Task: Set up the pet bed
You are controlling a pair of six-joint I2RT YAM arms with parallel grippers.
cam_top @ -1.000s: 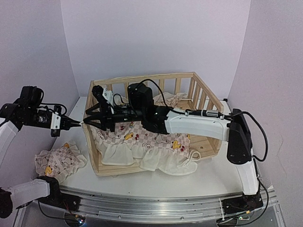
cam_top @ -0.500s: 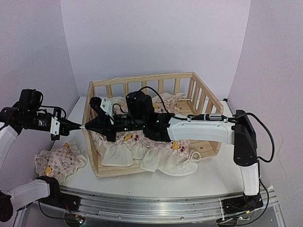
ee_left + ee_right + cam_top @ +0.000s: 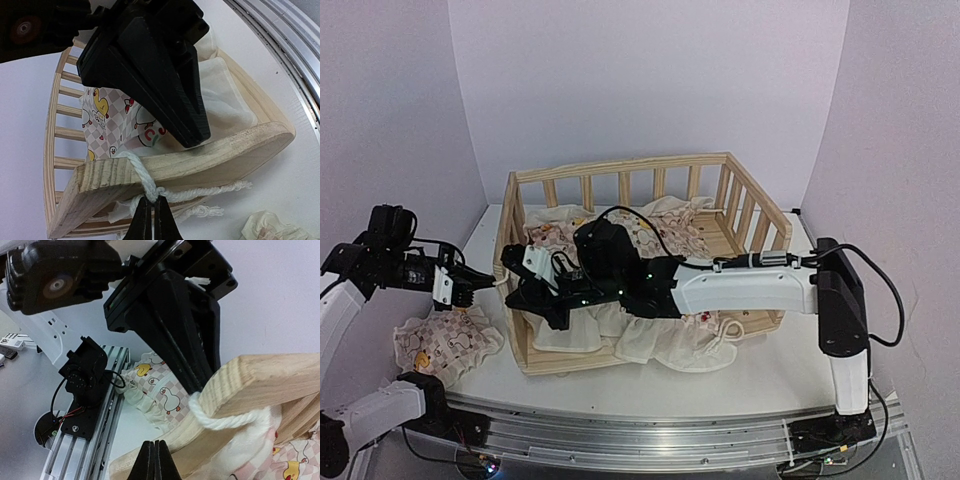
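The pet bed's pine frame [image 3: 620, 167] stands mid-table with the checked duck cushion [image 3: 665, 235] lying inside it and its cream ruffle hanging over the low front rail. My left gripper [image 3: 483, 284] is outside the bed's left end. In the left wrist view it [image 3: 152, 202] is shut on the knot of a white tie string [image 3: 145, 180] looped over the curved rail [image 3: 220, 155]. My right gripper [image 3: 520, 296] reaches across to the same end. In the right wrist view it [image 3: 154, 446] is shut with nothing between its tips, just below the rail [image 3: 270, 377] and the string loop [image 3: 220, 423].
A small matching pillow [image 3: 445, 340] lies on the table left of the bed; it also shows in the right wrist view [image 3: 160, 390]. An aluminium rail [image 3: 640, 425] runs along the near edge. Walls close in on the left, back and right.
My right arm has swung lower and nearer, toward the bed's front-left end. My left gripper has dropped a little beside the left rail.
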